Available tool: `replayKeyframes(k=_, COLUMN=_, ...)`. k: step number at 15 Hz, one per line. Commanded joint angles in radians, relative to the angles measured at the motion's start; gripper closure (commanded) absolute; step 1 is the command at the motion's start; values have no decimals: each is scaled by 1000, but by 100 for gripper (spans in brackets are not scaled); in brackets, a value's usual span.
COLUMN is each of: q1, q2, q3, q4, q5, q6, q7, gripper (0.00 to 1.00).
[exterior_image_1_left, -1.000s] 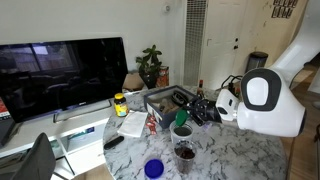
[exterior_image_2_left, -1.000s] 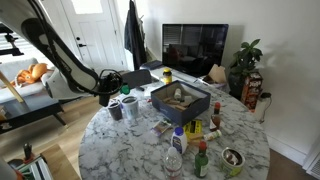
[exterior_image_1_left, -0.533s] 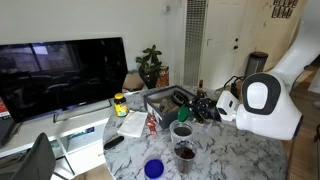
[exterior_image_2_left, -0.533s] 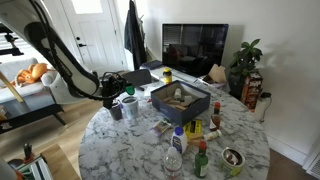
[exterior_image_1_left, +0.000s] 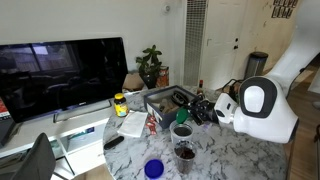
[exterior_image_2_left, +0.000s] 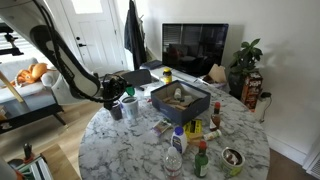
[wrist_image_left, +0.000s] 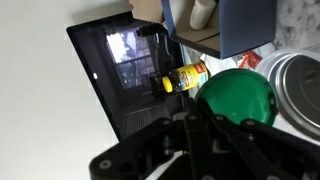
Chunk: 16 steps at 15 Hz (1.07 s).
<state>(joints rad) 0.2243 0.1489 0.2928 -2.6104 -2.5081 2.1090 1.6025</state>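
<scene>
My gripper (exterior_image_2_left: 117, 88) hangs at the table's edge, just beside and above a white cup; it also shows in an exterior view (exterior_image_1_left: 202, 108) over that cup (exterior_image_1_left: 182, 130). In the wrist view the black fingers (wrist_image_left: 190, 114) lie close together on the rim of a green lid (wrist_image_left: 238, 97), holding it. A grey cup (exterior_image_2_left: 115, 109) stands next to it, and the white cup's rim shows in the wrist view (wrist_image_left: 300, 90).
The round marble table (exterior_image_2_left: 130, 150) carries an open dark box (exterior_image_2_left: 180, 100), sauce bottles (exterior_image_2_left: 200, 160), a yellow-lidded jar (exterior_image_1_left: 120, 104) and a blue lid (exterior_image_1_left: 153, 169). A TV (exterior_image_1_left: 60, 70) stands behind. A plant (exterior_image_2_left: 243, 62) stands by the wall.
The gripper has moved a little further in over the table's edge toward the white cup. Nothing on the table has shifted.
</scene>
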Motion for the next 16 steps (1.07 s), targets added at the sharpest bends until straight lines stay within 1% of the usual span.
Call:
replayKeyframes(k=1, q1=17, q2=1, q3=22, q4=2, q5=2, q6=-32, q7=3, gripper=98)
replayKeyframes(k=5, q1=21, q2=-5, q3=31, q4=-10, q5=2, q6=-34, q7=8, gripper=98)
replayKeyframes(k=6, q1=20, q2=-8, q3=28, q4=-14, q5=2, q6=-59, q7=6, gripper=98)
replayKeyframes(k=7, q1=19, q2=-11, q3=23, q4=-21, q5=2, q6=-107, q7=14, gripper=98)
replayKeyframes(k=8, q1=22, q2=-18, q3=28, q4=-23, q5=2, q6=-110, q7=21, gripper=98)
replayKeyframes(k=9, q1=23, q2=-21, q3=29, q4=-26, q5=1, q6=-88, q7=-15, gripper=98)
replayKeyframes(k=10, q1=19, q2=-17, q3=28, q4=-28, q5=1, q6=-98, q7=17, gripper=98)
replayKeyframes(k=11, q1=23, q2=-23, q3=35, q4=-26, q5=1, q6=-55, q7=3, gripper=98)
replayKeyframes(k=12, q1=32, q2=-28, q3=37, q4=-41, q5=1, q6=-147, q7=13, gripper=98)
replayKeyframes(k=13, q1=41, q2=-40, q3=47, q4=-46, q5=1, q6=-154, q7=22, gripper=98)
replayKeyframes(k=14, q1=38, q2=-43, q3=48, q4=-48, q5=1, q6=-101, q7=-7, gripper=98)
replayKeyframes(k=15, q1=39, q2=-43, q3=44, q4=-57, q5=1, q6=-130, q7=-21, gripper=98)
replayKeyframes(k=16, q1=39, q2=-51, q3=44, q4=-66, q5=1, q6=-172, q7=13, gripper=98)
